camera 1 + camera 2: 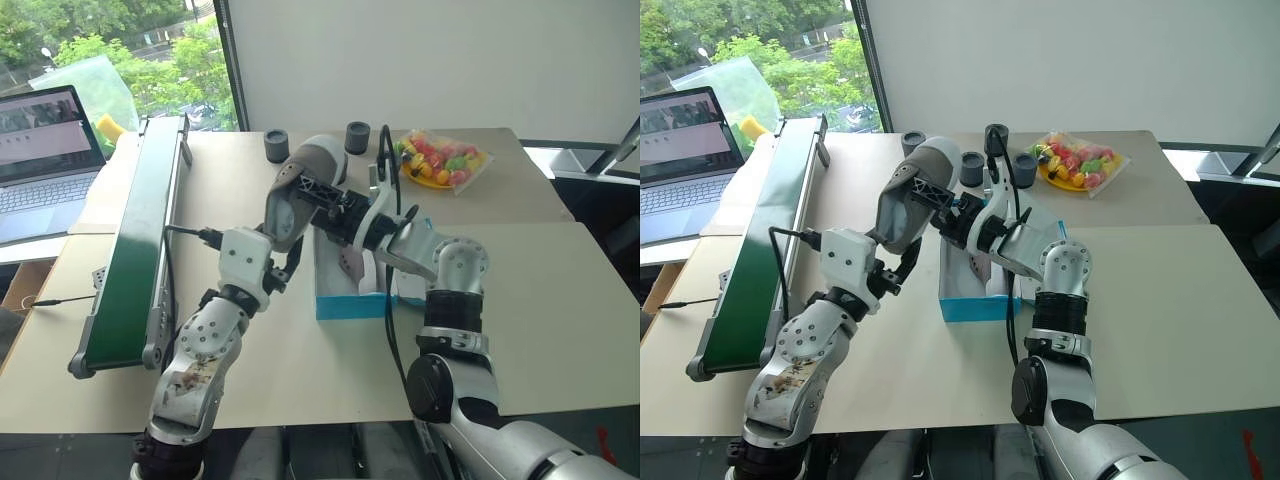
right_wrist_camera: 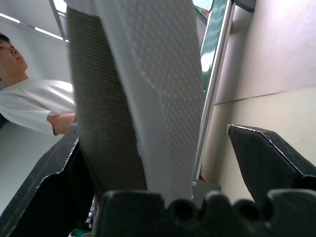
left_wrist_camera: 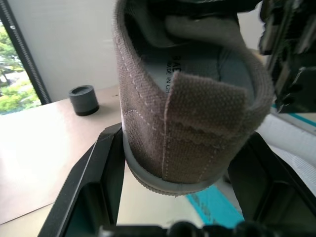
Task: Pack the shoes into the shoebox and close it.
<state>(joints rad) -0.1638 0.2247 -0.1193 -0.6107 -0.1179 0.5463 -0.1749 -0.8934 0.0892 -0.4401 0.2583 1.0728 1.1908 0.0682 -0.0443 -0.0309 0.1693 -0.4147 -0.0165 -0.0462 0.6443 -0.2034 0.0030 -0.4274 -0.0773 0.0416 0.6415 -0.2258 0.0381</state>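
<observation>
- The left gripper (image 1: 283, 262) clamps the heel of a shoe (image 1: 300, 190), raised above the table.
- The right gripper (image 1: 322, 200) stands wide open around its middle.
- The shoebox (image 1: 345, 300) lies just below.

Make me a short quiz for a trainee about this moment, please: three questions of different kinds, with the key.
1. True or false: the greyish-beige fabric sneaker lies flat on the table.
2. Which part of the sneaker sits between the fingers of the left gripper? A) heel B) toe C) laces
3. What stands open on the table near the raised sneaker?
Key: 1 false, it is held in the air; 2 A; 3 the bright blue cardboard shoebox.
</observation>
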